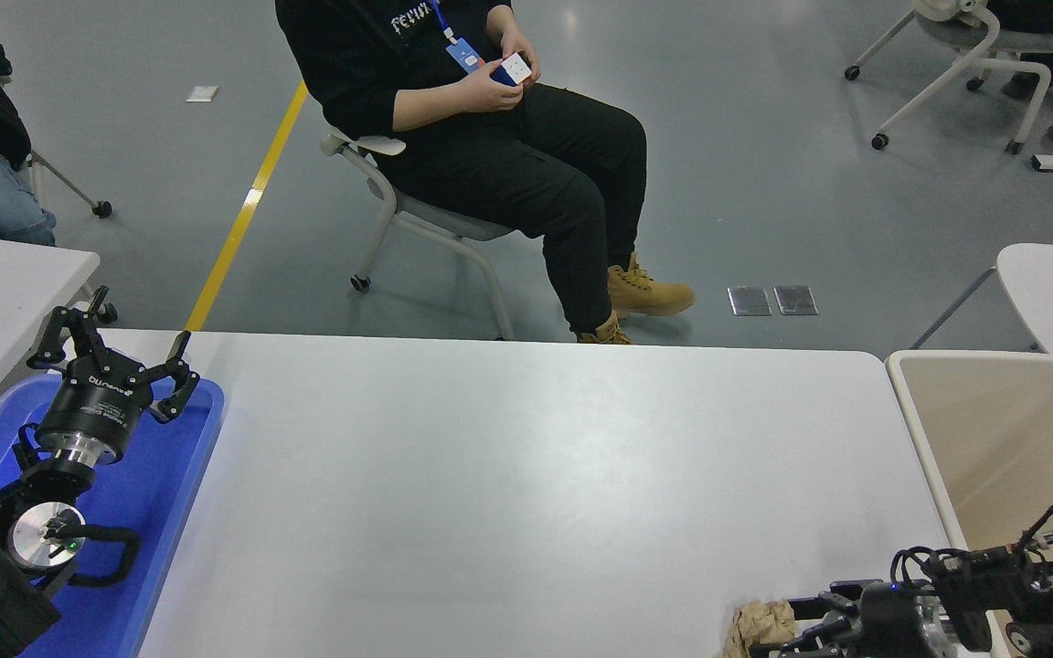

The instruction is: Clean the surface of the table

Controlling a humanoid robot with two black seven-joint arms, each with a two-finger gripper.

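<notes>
White worktop (526, 475); right tool (787, 635), fingers spread, touches crumpled brown paper (760, 626) at its near edge. Left tool (115, 352) open, empty, over blue tray (175, 475).

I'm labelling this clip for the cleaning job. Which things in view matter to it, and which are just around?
Job:
table
crumpled brown paper at its near edge
right end effector beside the paper
beige bin, a likely drop spot

Just around:
left end effector, parked open over the blue tray
seated person holding a cube
chairs
</notes>
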